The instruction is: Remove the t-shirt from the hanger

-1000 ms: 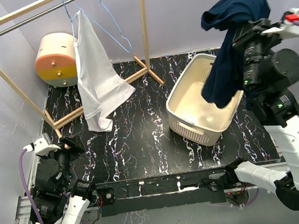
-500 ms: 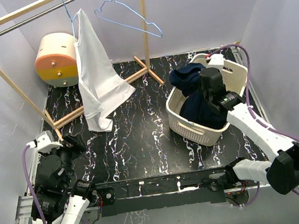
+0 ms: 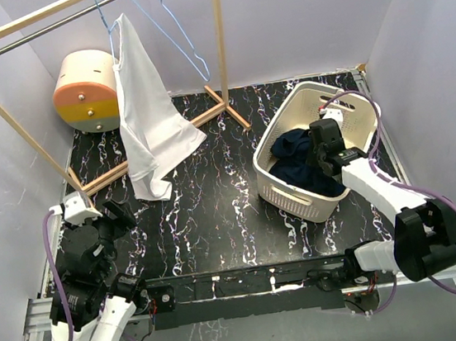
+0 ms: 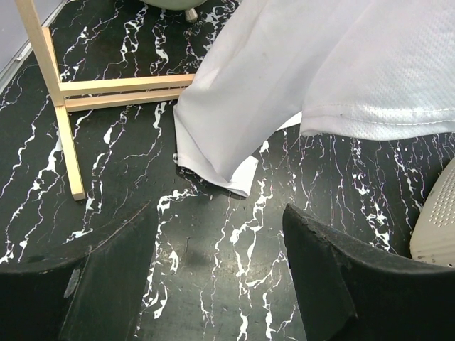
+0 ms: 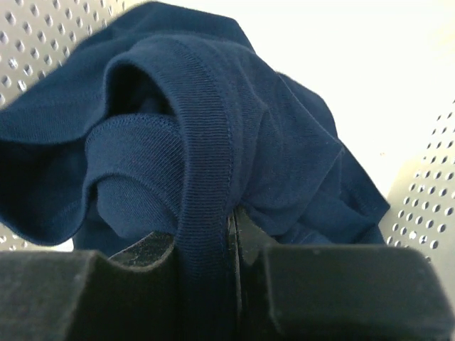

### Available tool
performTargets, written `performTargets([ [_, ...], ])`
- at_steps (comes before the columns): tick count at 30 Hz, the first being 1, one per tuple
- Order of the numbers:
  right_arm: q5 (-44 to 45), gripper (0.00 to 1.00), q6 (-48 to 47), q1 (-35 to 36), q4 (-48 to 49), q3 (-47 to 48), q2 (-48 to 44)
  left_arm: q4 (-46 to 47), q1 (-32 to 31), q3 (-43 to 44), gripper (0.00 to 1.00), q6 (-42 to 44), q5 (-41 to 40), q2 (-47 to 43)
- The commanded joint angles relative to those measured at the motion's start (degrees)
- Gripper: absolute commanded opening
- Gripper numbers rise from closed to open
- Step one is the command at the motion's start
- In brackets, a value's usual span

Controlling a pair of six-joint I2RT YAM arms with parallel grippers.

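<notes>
Right tool (image 3: pixel 322 144): dropped from high above the basket (image 3: pixel 296 199) to down inside it, pinching cloth.
Navy t-shirt (image 3: pixel 294 166): no longer dangling; now bunched in the basket, beneath the tool.
Hanger (image 3: pixel 181 39): swung out, then back.

Navy t-shirt (image 3: pixel 297 166) lies bunched inside white perforated laundry basket (image 3: pixel 279 124) at table's right side, off any hanger. Its ribbed neckband stands up in a loop w/ right gripper (image 5: pixel 234 229) pinching it. Bare light-blue wire hanger (image 3: pixel 181 33) hangs tilted near right end of metal rail (image 3: pixel 28 35). A 2nd garment, a white mesh-knit t-shirt (image 3: pixel 151 122), hangs from another blue hanger (image 3: pixel 108 31) just to the left, body draped diagonally & lower hem folded onto black marbled tabletop (image 3: pixel 216 205).
</notes>
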Motion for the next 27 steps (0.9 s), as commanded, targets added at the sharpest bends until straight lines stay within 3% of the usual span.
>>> performTargets([
  [1, -4.39, 0.26, 0.7, 0.06, 0.15, 0.39, 0.23, 1.61, -0.06, -0.85, 0.69, 0.85, 0.91, 0.98],
  [5, -6.89, 0.52, -0.51, 0.06, -5.4, 6.19, -1.94, 1.55, -0.01, -0.62, 0.69, 0.79, 1.32, 2.43],
  [10, -17.0, 0.65, -3.56, 0.09, -9.59, 19.0, -8.9, 1.6, -0.08, -0.72, 0.7, 0.77, 1.42, 2.14],
  [15, -33.86, 0.65, -3.51, 1.42, -12.96, 33.4, -8.71, 1.68, -0.01, -0.82, 0.69, 0.81, 1.41, 1.56],
  [17, -36.72, 0.64, -2.94, 5.52, -12.48, 37.7, -7.39, 1.65, -0.01, -0.69, 0.69, 0.78, 1.35, 1.61],
  [23, -18.9, 0.63, -5.95, 32.67, -15.17, 53.35, 4.07, 1.58, -0.06, -0.71, 0.69, 0.69, 1.17, 1.47],
  [27, -13.07, 0.65, -7.7, 39.68, -17.74, 68.13, 16.17, 1.39, -0.07, -0.71, 0.69, 0.51, 0.9, 1.09],
])
